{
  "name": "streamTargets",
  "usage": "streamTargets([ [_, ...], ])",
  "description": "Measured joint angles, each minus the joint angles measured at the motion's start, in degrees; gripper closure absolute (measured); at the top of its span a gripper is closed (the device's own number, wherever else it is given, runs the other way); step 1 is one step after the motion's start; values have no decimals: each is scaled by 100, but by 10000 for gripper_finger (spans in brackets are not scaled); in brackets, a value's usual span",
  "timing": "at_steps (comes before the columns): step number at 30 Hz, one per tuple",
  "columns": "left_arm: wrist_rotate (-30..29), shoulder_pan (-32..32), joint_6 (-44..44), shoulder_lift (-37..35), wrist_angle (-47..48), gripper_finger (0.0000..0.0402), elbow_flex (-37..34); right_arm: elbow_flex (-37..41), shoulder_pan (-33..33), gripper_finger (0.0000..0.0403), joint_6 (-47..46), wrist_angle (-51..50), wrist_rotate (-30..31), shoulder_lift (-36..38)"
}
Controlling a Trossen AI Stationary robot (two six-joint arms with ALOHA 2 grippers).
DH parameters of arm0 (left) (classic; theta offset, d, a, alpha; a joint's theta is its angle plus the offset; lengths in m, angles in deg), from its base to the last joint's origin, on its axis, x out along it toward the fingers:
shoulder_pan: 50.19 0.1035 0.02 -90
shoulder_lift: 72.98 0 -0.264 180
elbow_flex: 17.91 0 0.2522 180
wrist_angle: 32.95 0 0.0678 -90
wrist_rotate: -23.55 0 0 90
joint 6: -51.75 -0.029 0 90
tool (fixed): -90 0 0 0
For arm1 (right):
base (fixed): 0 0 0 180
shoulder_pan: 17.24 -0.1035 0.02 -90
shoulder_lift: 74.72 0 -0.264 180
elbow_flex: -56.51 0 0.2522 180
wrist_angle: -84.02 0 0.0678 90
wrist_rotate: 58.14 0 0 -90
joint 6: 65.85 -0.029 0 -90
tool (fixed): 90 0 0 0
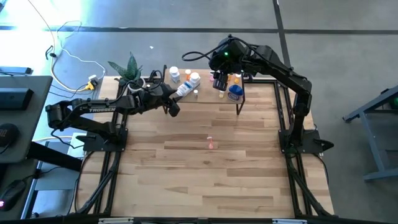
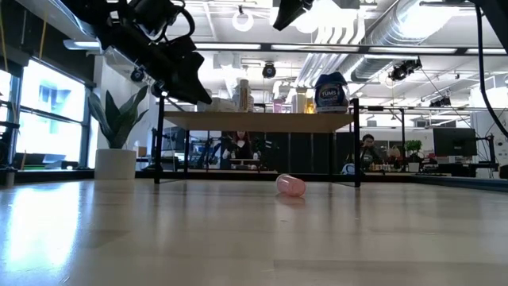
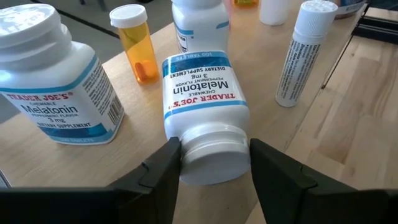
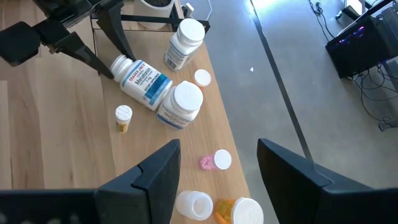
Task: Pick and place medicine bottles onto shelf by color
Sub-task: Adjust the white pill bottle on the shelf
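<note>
Pink small bottle (image 2: 290, 185) lies on its side on the bare wooden tabletop (image 1: 205, 180), nearest the low camera, well apart from the light-wood shelf on black legs (image 2: 262, 121). Left gripper (image 3: 214, 163) straddles the white cap of a toppled white Melatonin bottle with blue label (image 3: 204, 106) on the shelf; fingers either side of the cap at its edges, firm clamp not confirmed. Probably going to stand or move it to its colour group. Right gripper (image 4: 217, 177) hovers above the shelf's other bottles, fingers apart, empty, likely waiting.
</note>
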Motion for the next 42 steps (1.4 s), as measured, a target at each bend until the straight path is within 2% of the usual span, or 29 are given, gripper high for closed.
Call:
streamTargets([
  [10, -142, -6, -82, -266, -6, 243, -34, 1, 1, 199, 0, 0, 0, 0],
  [19, -204, -281, -107, -383, -21, 243, -28, 1, -1, 199, 2, 2, 0, 0],
  [28, -600, -473, -124, -717, 528, 243, -15, -1, 0, 199, 20, 0, 0, 0],
  [36, -569, -474, -133, -1242, 1009, 243, -12, 0, -1, 199, -14, 0, -1, 0],
  [42, -485, -553, -495, -1706, 1350, 243, -8, 1, 1, 199, -27, 18, -190, 0],
])
